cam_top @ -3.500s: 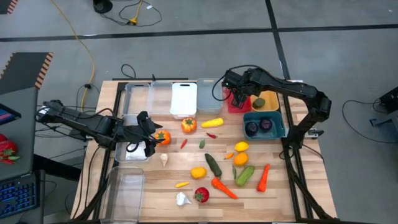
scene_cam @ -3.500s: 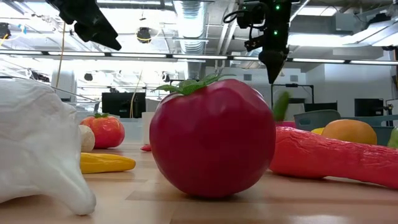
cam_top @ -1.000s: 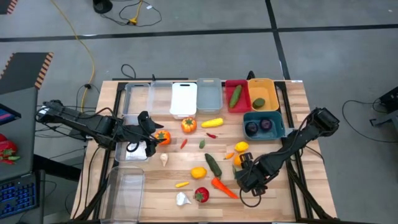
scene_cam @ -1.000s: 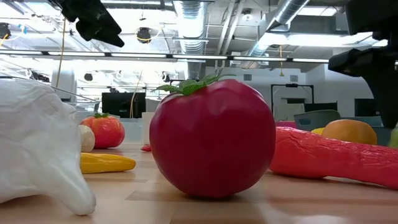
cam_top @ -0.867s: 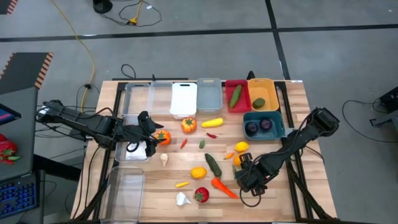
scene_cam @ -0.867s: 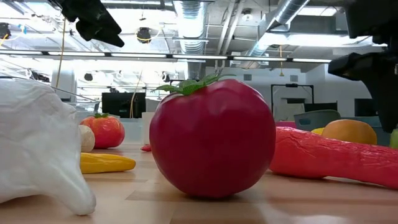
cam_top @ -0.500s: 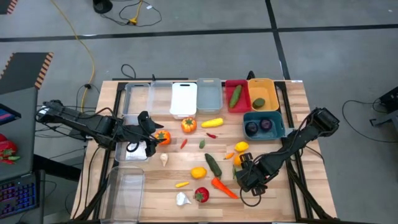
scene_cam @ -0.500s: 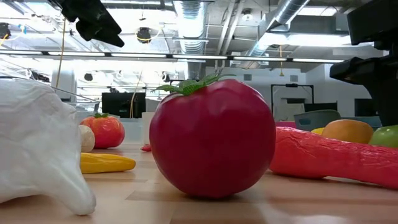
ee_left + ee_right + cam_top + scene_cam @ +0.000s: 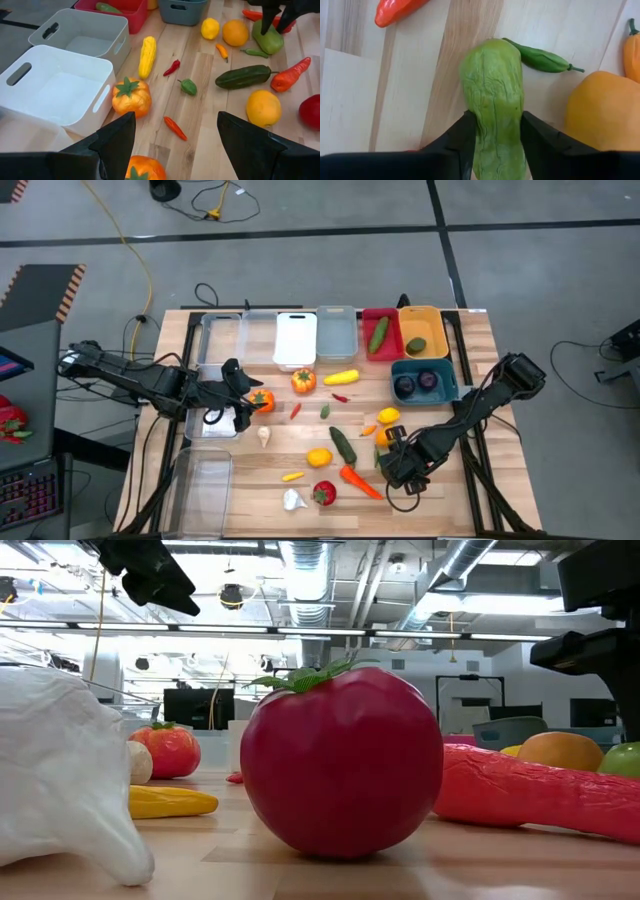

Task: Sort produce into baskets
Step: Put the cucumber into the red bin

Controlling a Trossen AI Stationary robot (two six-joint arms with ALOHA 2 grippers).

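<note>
Pale green wrinkled veg [image 9: 493, 95] lying flat on table [image 9: 450, 490], near front-right of the produce spread, just beside an orange fruit [image 9: 600, 112] and a thin green chili [image 9: 542, 59], red-orange carrot [image 9: 395, 11] a bit off. Right gripper [image 9: 495, 132] down over it, fingers [image 9: 460, 137] either side of the narrow body, pads at or v. near the skin; jaws part-closed, looks mid-squeeze, firm hold not yet certain. For a clean pick: finish closing before lifting, keep grip centred on the body so it doesn't pivot, lift straight up to clear orange fruit & chili. Likely destination the red bin [image 9: 381, 335] at back, where a green cucumber already lies — a guess. Left gripper [image 9: 175, 150] waiting over table's left side nr the white bins [image 9: 55, 95], jaws wide apart, holding nothing, orange tomato [image 9: 131, 96] just ahead.
</note>
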